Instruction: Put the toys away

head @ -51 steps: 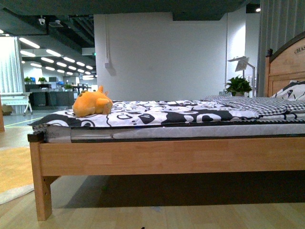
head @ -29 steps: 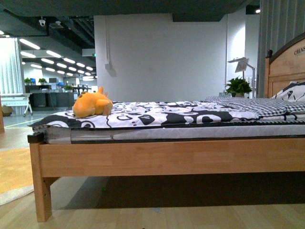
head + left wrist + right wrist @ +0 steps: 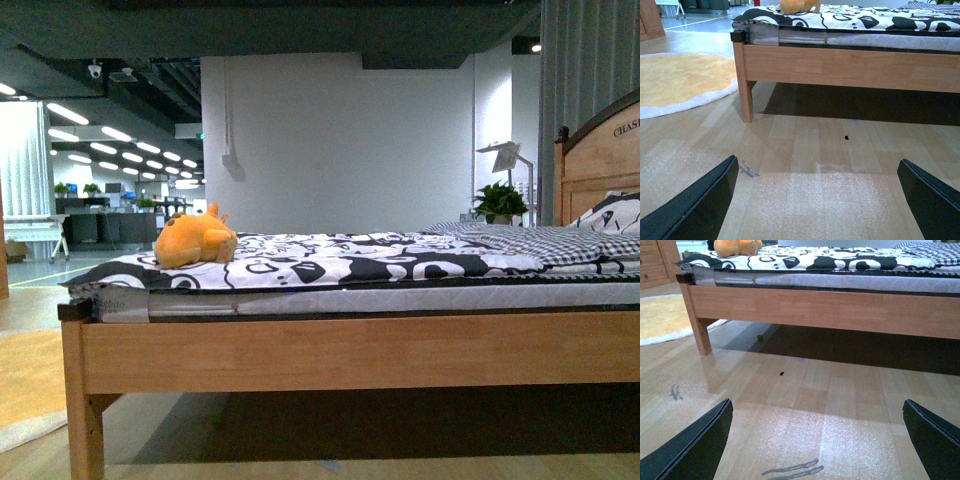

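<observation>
Left wrist view — plush toy (image 3: 798, 5) half cropped out.

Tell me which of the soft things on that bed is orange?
The plush animal, at the end away from the headboard. The quilt beneath it is black and white; the blanket is grey-checked.

Front camera: I read it as low, about level with the mattress (image 3: 400, 298), facing the long side of the bed (image 3: 350, 352) square-on and fairly near.

Left wrist camera: a little above mattress height, looking out between the wide-spread fingers of the left gripper (image 3: 816, 159) toward that same side of the bed.

Right wrist camera: likewise, past the spread right gripper (image 3: 817, 400), slightly nearer.

All three views share the corner leg (image 3: 83, 440) and the plush toy (image 3: 195, 240) above it.
</observation>
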Robot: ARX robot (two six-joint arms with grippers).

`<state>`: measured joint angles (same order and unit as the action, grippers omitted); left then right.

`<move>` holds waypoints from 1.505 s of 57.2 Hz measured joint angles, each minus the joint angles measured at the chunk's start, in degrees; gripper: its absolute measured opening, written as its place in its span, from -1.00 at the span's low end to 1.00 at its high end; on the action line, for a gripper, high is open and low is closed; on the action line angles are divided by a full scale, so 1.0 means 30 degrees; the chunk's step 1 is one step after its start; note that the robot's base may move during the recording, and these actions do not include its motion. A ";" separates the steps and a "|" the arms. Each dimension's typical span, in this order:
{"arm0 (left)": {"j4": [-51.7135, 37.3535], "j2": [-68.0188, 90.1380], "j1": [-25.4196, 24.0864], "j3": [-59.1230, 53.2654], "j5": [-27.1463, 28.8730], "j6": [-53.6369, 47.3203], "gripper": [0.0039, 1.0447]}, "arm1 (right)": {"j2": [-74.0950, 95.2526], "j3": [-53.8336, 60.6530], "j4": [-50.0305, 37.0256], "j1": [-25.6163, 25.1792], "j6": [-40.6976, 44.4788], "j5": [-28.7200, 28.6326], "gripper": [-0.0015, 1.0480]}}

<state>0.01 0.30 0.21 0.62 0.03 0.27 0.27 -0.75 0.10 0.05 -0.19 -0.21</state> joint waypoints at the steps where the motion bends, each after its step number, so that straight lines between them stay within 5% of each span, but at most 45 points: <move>1: 0.0000 0.0000 0.0000 0.0000 0.0000 0.0000 0.89 | 0.0000 0.0000 0.0000 0.0000 0.0000 0.0000 0.99; 86: 0.0000 -0.0015 0.0000 0.0000 -0.0007 0.0000 0.89 | 0.0000 0.0000 0.0000 0.0000 0.0000 0.0000 0.99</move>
<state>0.01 0.25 0.21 0.62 0.01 0.27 0.27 -0.75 0.10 0.05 -0.19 -0.21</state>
